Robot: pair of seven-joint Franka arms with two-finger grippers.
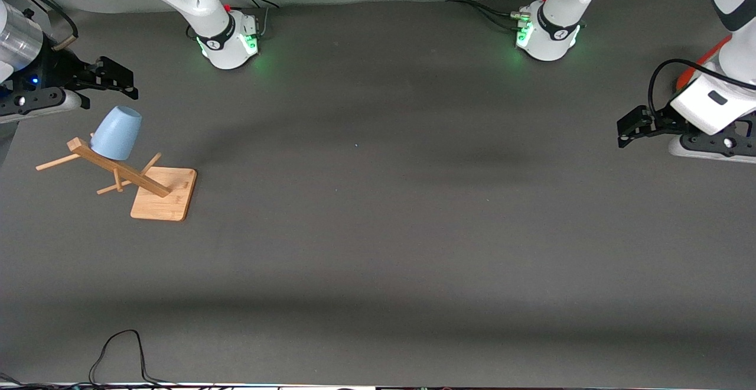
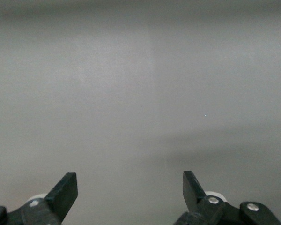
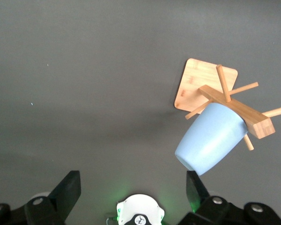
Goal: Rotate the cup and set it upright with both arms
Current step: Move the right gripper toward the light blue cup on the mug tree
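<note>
The light-blue cup [image 1: 118, 133] hangs mouth-down and tilted on a peg of a wooden rack [image 1: 162, 201] at the right arm's end of the table. It also shows in the right wrist view [image 3: 210, 138], with the rack [image 3: 196, 84]. My right gripper [image 1: 121, 80] is open and empty in the air close beside the cup, not touching it; the wrist view [image 3: 133, 187] shows its jaws wide apart. My left gripper [image 1: 631, 125] is open and empty over the table at the left arm's end and waits there; its wrist view [image 2: 130, 187] shows only bare table.
The rack's square base and slanted bar with several pegs stand under the cup. An orange-red object [image 1: 703, 59] is partly hidden by the left arm. A black cable [image 1: 118, 348] loops at the table's edge nearest the front camera. The arm bases [image 1: 227, 38] [image 1: 546, 32] stand farthest from that camera.
</note>
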